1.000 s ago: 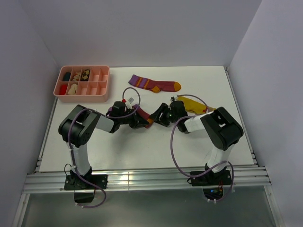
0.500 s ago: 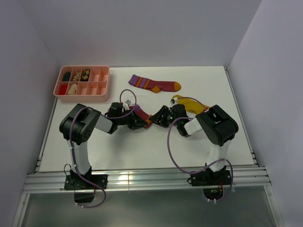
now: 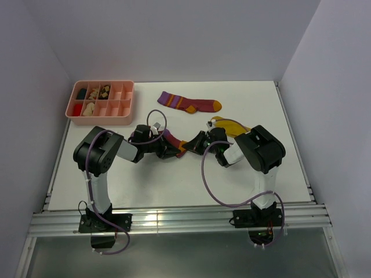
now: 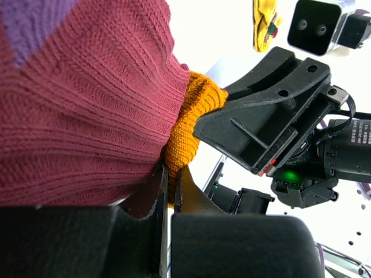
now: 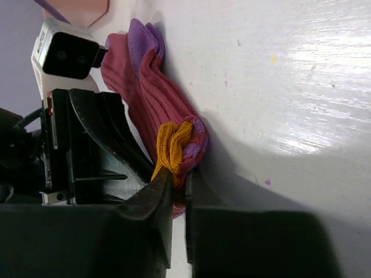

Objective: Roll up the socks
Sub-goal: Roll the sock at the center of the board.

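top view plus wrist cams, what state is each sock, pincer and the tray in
held sock, bunched, pinched at orange end by both pincers
flat sock, spread out, unrolled
yellow sock, unrolled, partly behind right arm
left pincer, shut on held sock
right pincer, shut on held sock
tray, open, left cells filled

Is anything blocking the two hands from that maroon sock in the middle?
Nothing visible does. The left hand and the right hand are both already pinched shut on the maroon sock at its orange toe end.
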`<state>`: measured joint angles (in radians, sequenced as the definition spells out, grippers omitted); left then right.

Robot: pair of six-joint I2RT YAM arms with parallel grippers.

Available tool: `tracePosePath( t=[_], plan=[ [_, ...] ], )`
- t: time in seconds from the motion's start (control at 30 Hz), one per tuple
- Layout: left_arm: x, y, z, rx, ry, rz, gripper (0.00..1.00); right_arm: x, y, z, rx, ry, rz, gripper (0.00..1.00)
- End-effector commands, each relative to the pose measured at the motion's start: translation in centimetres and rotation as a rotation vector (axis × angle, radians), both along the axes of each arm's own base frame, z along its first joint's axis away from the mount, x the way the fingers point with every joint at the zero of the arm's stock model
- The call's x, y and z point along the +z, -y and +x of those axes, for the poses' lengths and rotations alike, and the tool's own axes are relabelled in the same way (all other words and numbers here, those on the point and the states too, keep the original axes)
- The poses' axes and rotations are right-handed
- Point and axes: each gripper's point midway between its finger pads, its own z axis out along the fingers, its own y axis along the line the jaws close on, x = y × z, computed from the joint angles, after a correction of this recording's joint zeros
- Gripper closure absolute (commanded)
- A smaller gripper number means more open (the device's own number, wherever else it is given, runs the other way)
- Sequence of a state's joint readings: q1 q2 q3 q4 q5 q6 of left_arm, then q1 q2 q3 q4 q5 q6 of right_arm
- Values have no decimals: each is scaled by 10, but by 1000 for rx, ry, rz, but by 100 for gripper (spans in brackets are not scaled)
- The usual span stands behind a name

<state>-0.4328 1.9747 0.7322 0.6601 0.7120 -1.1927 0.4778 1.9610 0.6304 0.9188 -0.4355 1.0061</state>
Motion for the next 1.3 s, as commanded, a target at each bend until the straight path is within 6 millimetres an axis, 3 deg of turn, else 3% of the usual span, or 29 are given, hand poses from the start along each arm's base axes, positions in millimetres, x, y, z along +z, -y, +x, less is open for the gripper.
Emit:
tracePosePath(
  t=[0.0, 0.07, 0.1, 0.13, 0.3, 0.4, 0.5, 0.57, 0.6, 0.63, 0.8, 0.93, 1.27],
  plan=[
    [-28, -10, -10, 1, -75, 92, 99, -6, 3, 2, 6, -13, -61, 99],
    [-26, -11, -5, 7, -49, 116, 99, -6, 7, 5, 5, -15, -121, 100],
    [-24, -12, -5, -6, -23, 144, 97, 6, 9, 15, -16, 14, -140, 100],
    [-23, -13, 2, 9, 4, 173, 94, -2, 15, 9, -22, -41, -194, 100],
    [-8, -14, 11, -9, 164, 309, 61, -1, 35, 13, -83, -162, -375, 100],
    [7, -13, 19, 9, 296, 395, 47, 8, 36, 22, -92, -187, -431, 100],
    [18, -15, 25, 36, 419, 508, 40, 5, 40, 12, -69, -280, -521, 100],
    [28, -19, 32, 72, 515, 583, 38, 5, 40, 12, -64, -302, -559, 100],
    [31, -13, 27, 61, 551, 598, 37, 8, 37, 17, -63, -306, -568, 100],
    [34, -11, 25, 57, 582, 612, 37, 5, 39, 10, -52, -341, -595, 100],
    [63, 2, 25, 99, 806, 695, 36, 0, 37, 7, -25, -398, -639, 100],
    [72, 13, 28, 86, 897, 709, 36, -4, 41, 2, -12, -437, -680, 100],
    [55, 35, 23, -1, 995, 730, 39, -6, 37, -2, 16, -460, -692, 100]
  ],
)
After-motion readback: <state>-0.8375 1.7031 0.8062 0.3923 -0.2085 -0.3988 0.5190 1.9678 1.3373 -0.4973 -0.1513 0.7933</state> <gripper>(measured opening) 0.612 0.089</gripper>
